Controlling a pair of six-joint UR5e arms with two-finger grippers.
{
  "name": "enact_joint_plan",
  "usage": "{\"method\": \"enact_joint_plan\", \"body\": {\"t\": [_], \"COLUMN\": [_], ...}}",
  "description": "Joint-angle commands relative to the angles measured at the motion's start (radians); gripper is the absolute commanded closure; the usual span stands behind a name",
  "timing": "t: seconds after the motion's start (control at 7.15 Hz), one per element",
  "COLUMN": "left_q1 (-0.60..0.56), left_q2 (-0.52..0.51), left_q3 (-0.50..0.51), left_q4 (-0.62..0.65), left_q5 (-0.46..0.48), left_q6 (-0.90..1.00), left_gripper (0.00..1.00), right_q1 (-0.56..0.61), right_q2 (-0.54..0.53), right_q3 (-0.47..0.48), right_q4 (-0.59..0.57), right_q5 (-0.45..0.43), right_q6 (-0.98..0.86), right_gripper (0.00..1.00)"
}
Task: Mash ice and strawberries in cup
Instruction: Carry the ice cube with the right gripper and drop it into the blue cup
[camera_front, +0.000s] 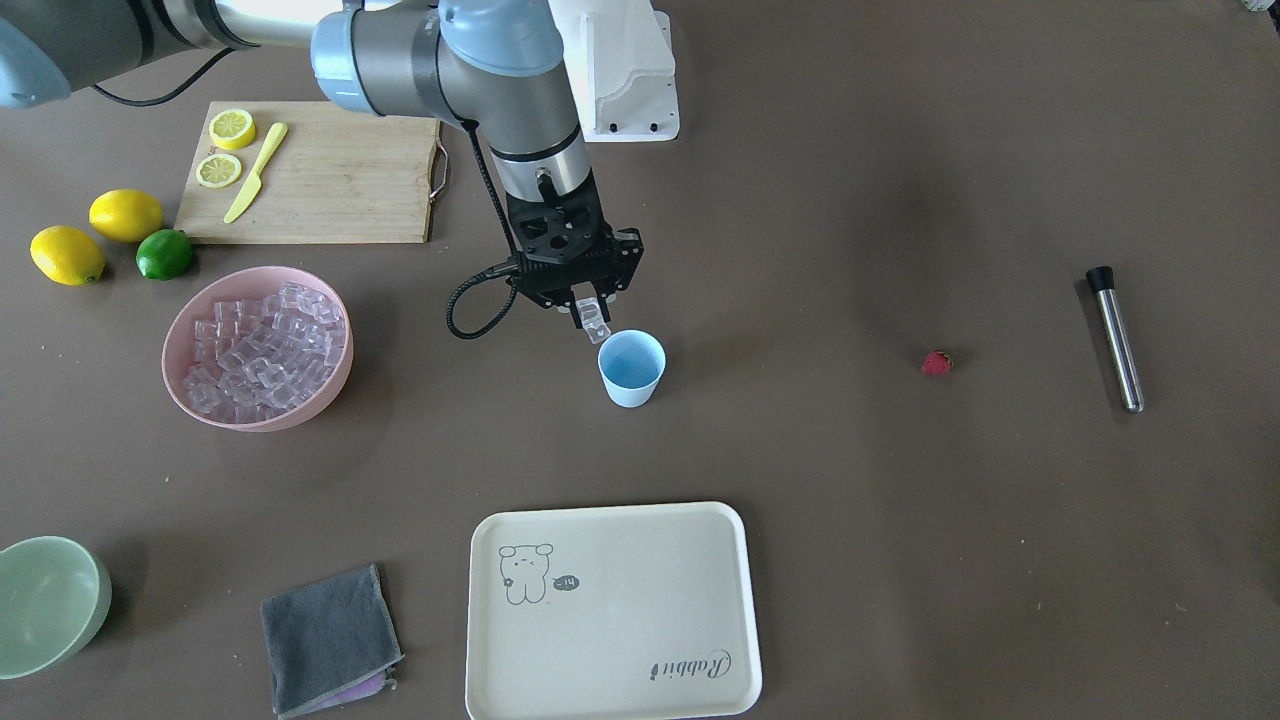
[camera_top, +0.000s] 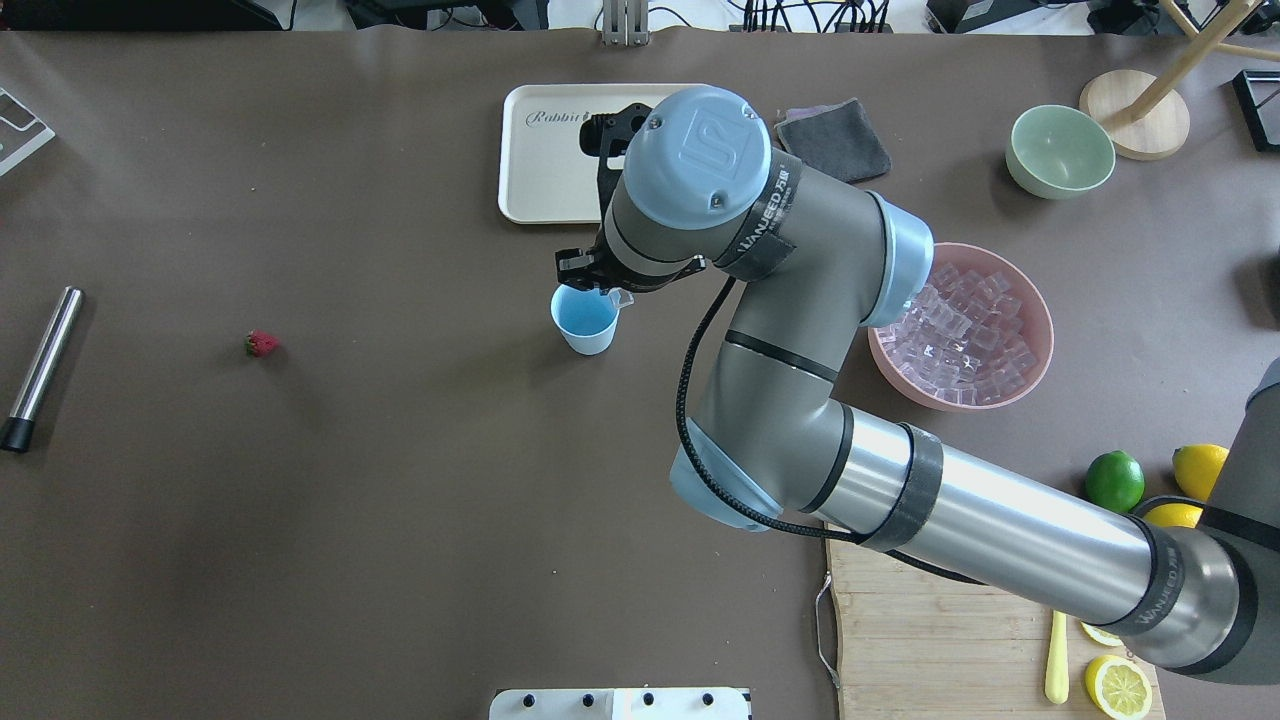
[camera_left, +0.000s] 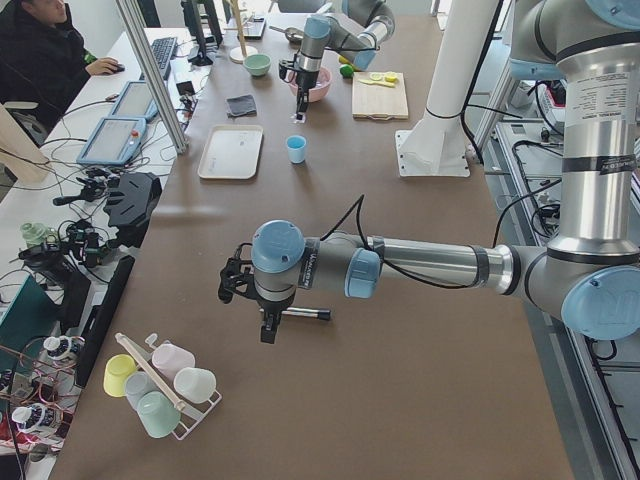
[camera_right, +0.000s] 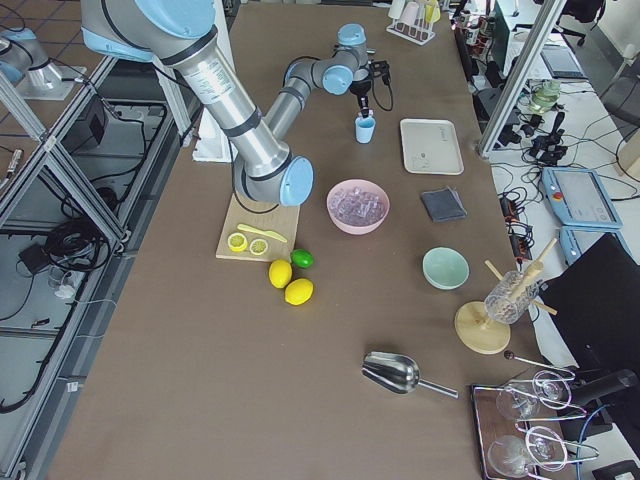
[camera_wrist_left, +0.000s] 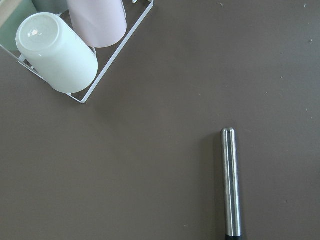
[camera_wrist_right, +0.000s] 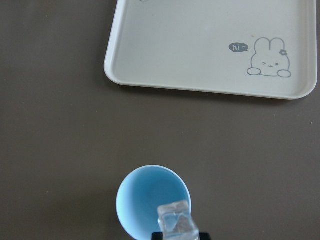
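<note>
The right gripper (camera_front: 592, 318) pinches one ice cube (camera_wrist_right: 175, 220) just over the rim of the cup (camera_front: 631, 368) directly below. The cube is hard, glossy and probably slippery, so flat faces suit the grip; the cup looks light and easy to tip. The ice (camera_front: 265, 350) pile sits well off to one side, the soft strawberry (camera_front: 936, 363) far off on the other. The left gripper (camera_left: 268, 330) hangs by a steel muddler (camera_wrist_left: 231, 185); whether its fingers are parted I cannot tell.

1 strawberry (camera_front: 936, 363), 2 bowls (camera_front: 268, 421), 1 lime (camera_front: 164, 254)
</note>
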Motion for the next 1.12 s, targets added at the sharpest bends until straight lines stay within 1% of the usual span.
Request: {"method": "enact_joint_plan", "body": {"t": [0.0, 0.14, 0.7, 0.84, 0.98], "left_q1": [0.0, 0.0, 0.0, 0.0, 0.0], "left_q2": [-0.002, -0.002, -0.002, -0.002, -0.002], "left_q3": [0.0, 0.001, 0.006, 0.006, 0.004], "left_q4": [0.0, 0.0, -0.001, -0.001, 0.0], "left_q5": [0.001, 0.0, 0.0, 0.0, 0.0], "left_q6": [-0.001, -0.001, -0.001, -0.001, -0.001], "left_gripper": [0.02, 0.02, 0.02, 0.02, 0.02], "right_q1": [-0.032, -0.04, -0.042, -0.042, -0.042], "right_q2": [0.034, 0.03, 0.019, 0.013, 0.011], "right_q3": [-0.093, -0.143, -0.149, -0.146, -0.145], "right_q4": [0.093, 0.188, 0.193, 0.192, 0.192], "right_q5": [-0.063, -0.079, -0.08, -0.079, -0.079], "right_q6": [0.02, 0.044, 0.035, 0.034, 0.04], "right_gripper": [0.99, 0.99, 0.99, 0.92, 0.57]}}
